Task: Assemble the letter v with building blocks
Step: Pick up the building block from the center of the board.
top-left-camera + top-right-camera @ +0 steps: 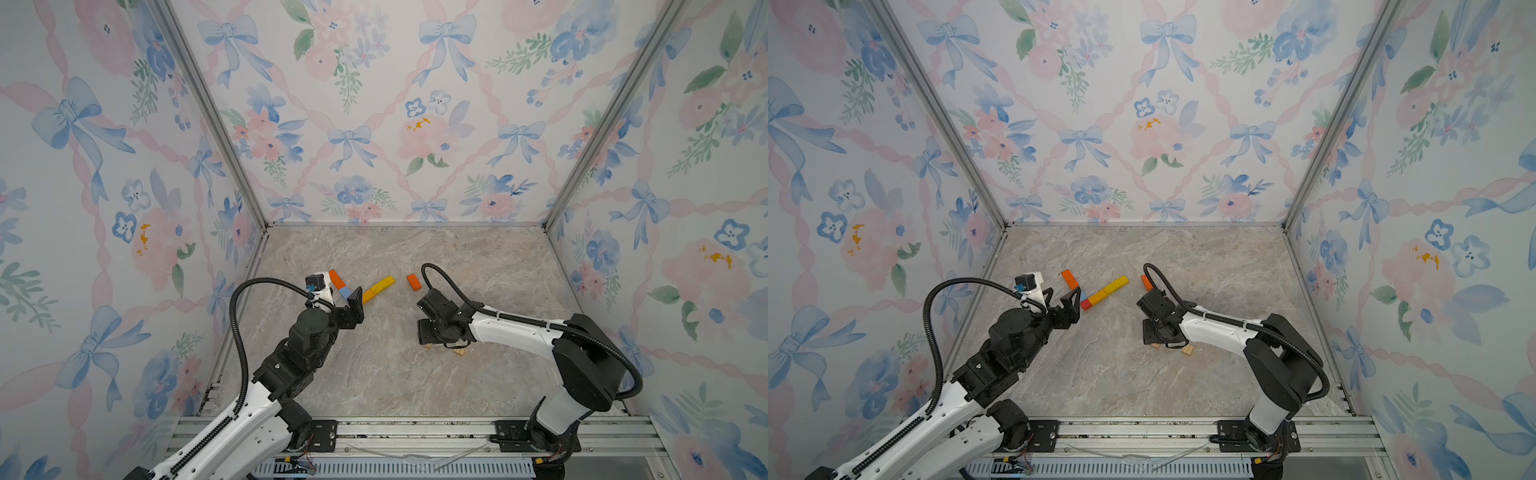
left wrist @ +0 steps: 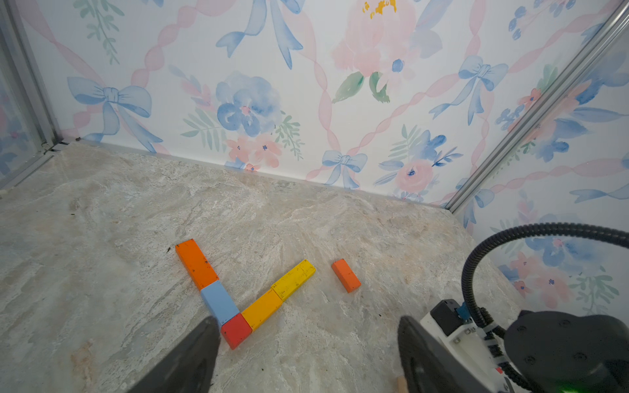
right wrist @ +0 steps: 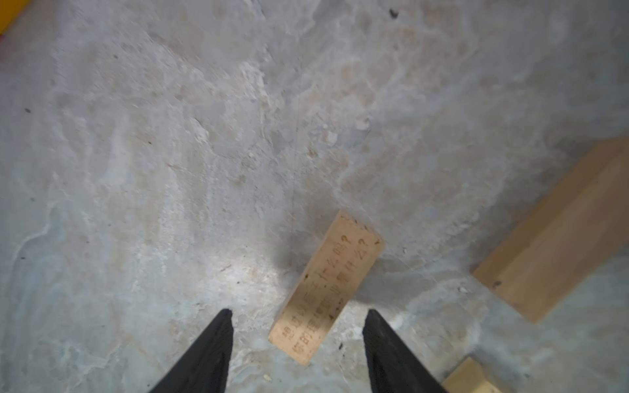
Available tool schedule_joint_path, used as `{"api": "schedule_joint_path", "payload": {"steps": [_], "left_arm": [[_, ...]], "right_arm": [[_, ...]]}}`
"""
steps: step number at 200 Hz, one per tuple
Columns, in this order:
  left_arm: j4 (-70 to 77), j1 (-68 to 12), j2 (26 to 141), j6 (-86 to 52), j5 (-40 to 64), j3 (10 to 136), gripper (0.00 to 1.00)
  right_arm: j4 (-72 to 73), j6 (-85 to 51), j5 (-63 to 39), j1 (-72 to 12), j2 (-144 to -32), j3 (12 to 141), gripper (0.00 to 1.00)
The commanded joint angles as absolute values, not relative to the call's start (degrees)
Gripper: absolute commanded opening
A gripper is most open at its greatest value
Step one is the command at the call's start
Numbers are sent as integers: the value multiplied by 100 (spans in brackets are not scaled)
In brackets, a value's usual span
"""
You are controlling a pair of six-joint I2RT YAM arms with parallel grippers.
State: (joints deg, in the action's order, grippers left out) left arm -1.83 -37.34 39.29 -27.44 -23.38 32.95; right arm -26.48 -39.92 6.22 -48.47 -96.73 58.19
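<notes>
In both top views the half-built V lies flat on the worktop (image 1: 395, 382), left of the middle and toward the back edge. A long orange block (image 1: 336, 279) and a blue block (image 1: 345, 293) make one arm, an amber block (image 1: 369, 295) and a yellow block (image 1: 385, 283) the other. A red block (image 1: 1086, 305), clear in a top view, joins them at the point. A short orange block (image 1: 414, 281) lies loose near the yellow end, not touching it. My right arm bends low over tan blocks (image 1: 1187, 350) near the middle of the worktop. From my left wrist, my left jaws stand wide open and empty, with one finger (image 2: 190, 357) just beside the red block. I judge that arm should keep off so the point is not nudged. From my right wrist, my right jaws are open and gripping nothing, their tips either side of the near end of a printed tan block (image 3: 328, 289) that lies askew to them. A plain tan block (image 3: 558, 234) lies well aside. The step, as I read it, is picking up the printed one: turn the wrist until the jaws face its long sides squarely, settle lower, then close at mid-length so it does not swivel. No box, tray or bowl is in view; every block lies bare on the worktop.
</notes>
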Motion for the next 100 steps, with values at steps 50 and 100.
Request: {"api": "schedule_joint_path", "payload": {"steps": [50, 100], "left_arm": [[-95, -3683, 4309, -2764, -2124, 3298, 84], [-120, -3678, 4394, -2742, -2130, 3304, 84]], "right_arm": [[-2648, -4425, 923, -4992, -9850, 5785, 65], [-2534, -4412, 742, -4966, -10075, 5870, 65]]}}
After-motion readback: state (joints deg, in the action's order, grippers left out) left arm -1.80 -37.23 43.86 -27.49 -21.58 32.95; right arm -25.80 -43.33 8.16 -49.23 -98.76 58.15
